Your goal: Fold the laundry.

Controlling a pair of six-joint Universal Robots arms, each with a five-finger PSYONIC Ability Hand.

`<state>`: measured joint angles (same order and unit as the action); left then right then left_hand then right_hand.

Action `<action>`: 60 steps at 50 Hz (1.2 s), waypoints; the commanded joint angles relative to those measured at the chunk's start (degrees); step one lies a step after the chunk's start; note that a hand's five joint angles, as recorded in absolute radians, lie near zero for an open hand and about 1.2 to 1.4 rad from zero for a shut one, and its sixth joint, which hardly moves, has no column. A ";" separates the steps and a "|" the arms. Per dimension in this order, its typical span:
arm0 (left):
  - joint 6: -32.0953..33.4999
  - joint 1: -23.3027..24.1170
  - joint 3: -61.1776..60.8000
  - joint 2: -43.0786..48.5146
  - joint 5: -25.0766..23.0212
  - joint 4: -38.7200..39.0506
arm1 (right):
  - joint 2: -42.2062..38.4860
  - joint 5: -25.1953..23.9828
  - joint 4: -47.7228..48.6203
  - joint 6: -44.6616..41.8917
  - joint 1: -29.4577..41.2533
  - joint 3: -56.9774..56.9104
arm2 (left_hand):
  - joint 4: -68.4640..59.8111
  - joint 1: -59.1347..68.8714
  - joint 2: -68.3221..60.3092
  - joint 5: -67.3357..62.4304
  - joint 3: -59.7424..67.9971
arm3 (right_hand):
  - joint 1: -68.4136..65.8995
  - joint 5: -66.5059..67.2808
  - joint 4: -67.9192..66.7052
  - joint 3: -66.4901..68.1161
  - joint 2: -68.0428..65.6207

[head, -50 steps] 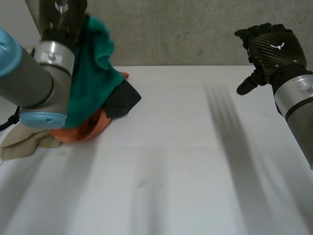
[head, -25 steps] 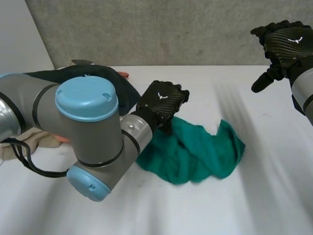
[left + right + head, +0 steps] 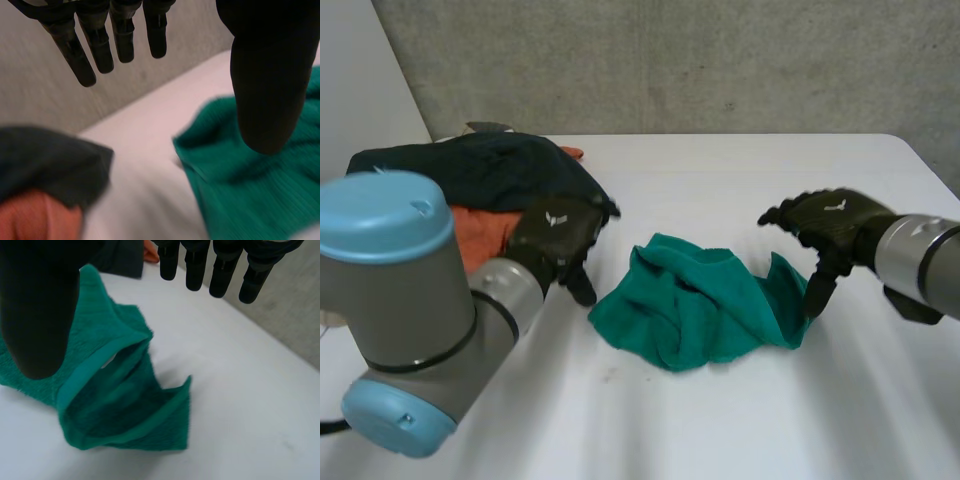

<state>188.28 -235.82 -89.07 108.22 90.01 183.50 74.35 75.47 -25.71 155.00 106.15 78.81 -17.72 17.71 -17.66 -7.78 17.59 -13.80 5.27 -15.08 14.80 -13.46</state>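
Now crumpled mid-table (image 3: 720, 430), long axis left edge to right edge: green towel (image 3: 695, 310). Left hand (image 3: 557, 235) just beside one end, right hand (image 3: 825, 225) at the other; both sets of fingers slack, empty.

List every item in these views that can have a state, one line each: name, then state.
green towel: crumpled on the table, unfolded, in neither hand's grip.
left hand: open, fingers straight, beside the towel.
right hand: open, fingers straight, by the towel's other end.
dark garment: heaped, unfolded.
orange garment: bunched, partly under the dark garment.
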 commanded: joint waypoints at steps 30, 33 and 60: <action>4.20 5.72 12.25 16.35 7.10 6.08 | -7.58 3.19 24.67 3.22 3.64 0.83 | -62.28 62.29 -62.34 -62.22 62.41 | -66.20 64.73 -64.92 65.20 -66.54; 4.03 5.81 10.76 7.56 8.43 6.34 | -3.44 4.24 22.12 0.05 1.52 0.12 | -62.28 62.29 -62.34 -62.22 62.41 | -66.20 64.73 -64.92 65.20 -66.54; 17.73 -1.22 15.13 5.59 8.25 8.71 | -3.32 7.94 15.50 -15.08 0.19 -10.95 | -62.28 62.29 -62.34 -62.22 62.41 | -66.20 64.73 -64.92 65.20 -66.54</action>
<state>199.99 -234.94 -80.96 104.48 98.32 188.10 78.77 82.61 -18.78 138.56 104.44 70.35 -68.59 64.43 -68.52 -55.19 68.24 -63.19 56.48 -68.44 68.27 -66.89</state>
